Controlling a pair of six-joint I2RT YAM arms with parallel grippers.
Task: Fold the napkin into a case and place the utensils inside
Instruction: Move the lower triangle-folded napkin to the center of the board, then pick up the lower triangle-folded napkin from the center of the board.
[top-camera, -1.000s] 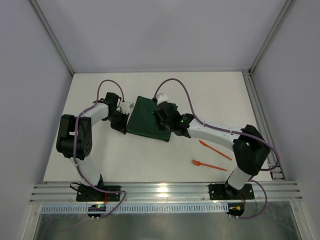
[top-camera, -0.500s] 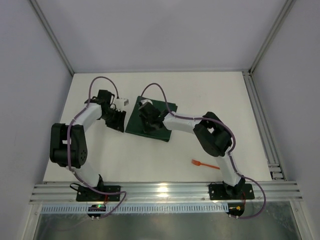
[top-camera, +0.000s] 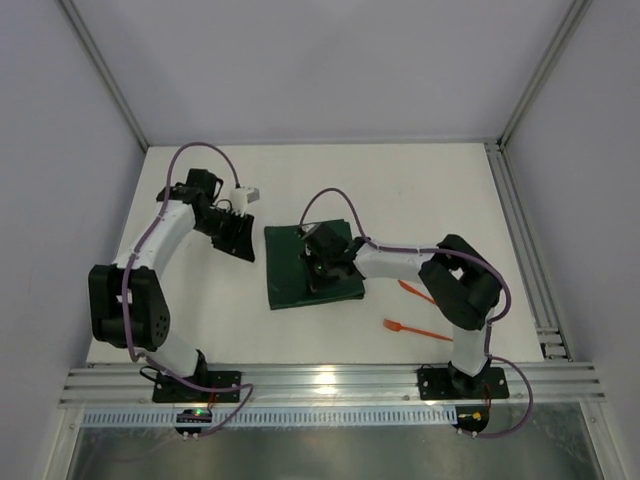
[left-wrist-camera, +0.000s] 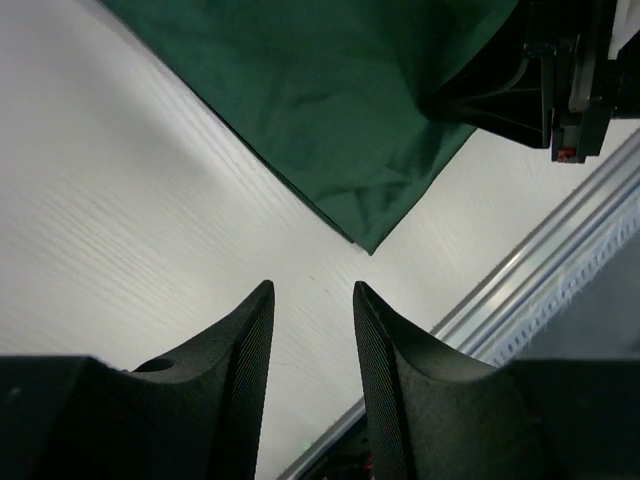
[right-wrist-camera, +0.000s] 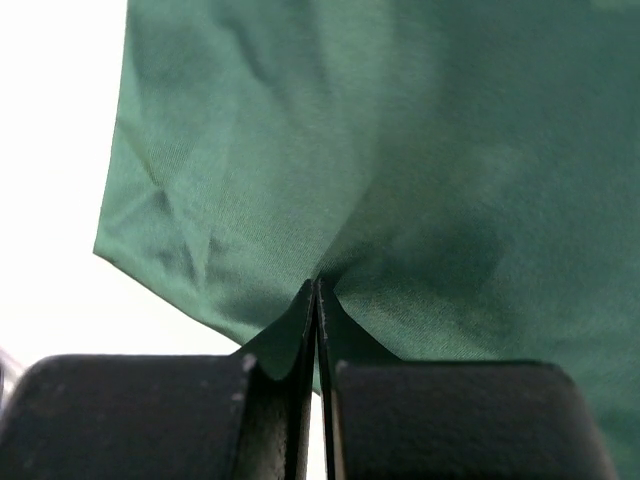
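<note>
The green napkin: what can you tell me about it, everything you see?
The napkin is dark green, soft matte cloth, plain, faintly creased. It lies flat on the white table as a rough square, its edges looking layered as if folded. The right gripper is shut on it, pinching up a small ridge; nothing else touches it.

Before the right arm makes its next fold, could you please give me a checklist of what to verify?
1. Right gripper shut on the napkin: ok.
2. Left gripper open, empty, apart from the napkin: ok.
3. Napkin lying flat: cannot tell; it puckers at the pinch.
4. Fork apart from the napkin: ok.
5. Second utensil fully in view: not ok, the right arm partly covers it.
6. Napkin folded narrow enough: not ok, only a broad rectangle.
</note>
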